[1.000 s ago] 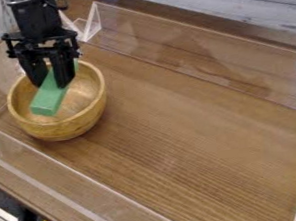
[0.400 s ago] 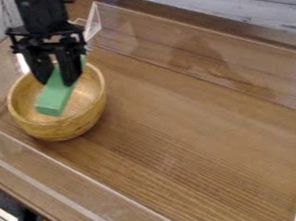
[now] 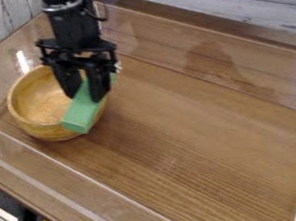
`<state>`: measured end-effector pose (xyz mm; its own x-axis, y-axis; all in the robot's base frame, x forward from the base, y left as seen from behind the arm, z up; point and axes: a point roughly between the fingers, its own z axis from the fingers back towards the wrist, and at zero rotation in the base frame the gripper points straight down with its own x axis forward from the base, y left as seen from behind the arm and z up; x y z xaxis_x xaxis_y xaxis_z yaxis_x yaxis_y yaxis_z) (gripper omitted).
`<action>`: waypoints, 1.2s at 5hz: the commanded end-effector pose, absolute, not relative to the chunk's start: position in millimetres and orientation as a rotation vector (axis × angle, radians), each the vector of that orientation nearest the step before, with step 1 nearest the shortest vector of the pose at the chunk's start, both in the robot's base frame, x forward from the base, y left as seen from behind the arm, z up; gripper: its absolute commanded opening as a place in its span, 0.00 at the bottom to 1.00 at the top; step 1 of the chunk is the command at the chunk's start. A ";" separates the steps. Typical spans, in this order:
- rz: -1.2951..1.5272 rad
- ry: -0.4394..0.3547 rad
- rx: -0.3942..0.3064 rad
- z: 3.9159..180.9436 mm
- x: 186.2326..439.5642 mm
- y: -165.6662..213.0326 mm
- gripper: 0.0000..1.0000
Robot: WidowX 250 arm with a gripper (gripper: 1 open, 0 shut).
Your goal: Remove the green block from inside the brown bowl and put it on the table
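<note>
My gripper points straight down and is shut on the green block, which hangs tilted from the fingers. The block is in the air over the right rim of the brown bowl, partly past it above the table. The bowl's pale inside shows with nothing lying in it. The black arm rises out of the top of the picture behind the gripper.
Clear plastic walls edge the tabletop at the back, front and right. A small clear stand sits behind the arm near the back wall. Bare wood stretches to the right of the bowl.
The gripper has carried the green block up out of the bowl and to the right, from over the bowl's middle to its right rim.
</note>
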<state>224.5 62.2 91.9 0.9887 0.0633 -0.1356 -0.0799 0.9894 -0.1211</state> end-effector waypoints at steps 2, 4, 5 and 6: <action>0.007 0.063 -0.102 87.8 231.6 38.4 0.00; -0.018 0.040 -0.092 75.6 236.8 29.1 0.00; -0.020 0.028 -0.087 71.9 238.2 27.3 0.00; -0.022 0.016 -0.080 67.8 240.0 25.8 0.00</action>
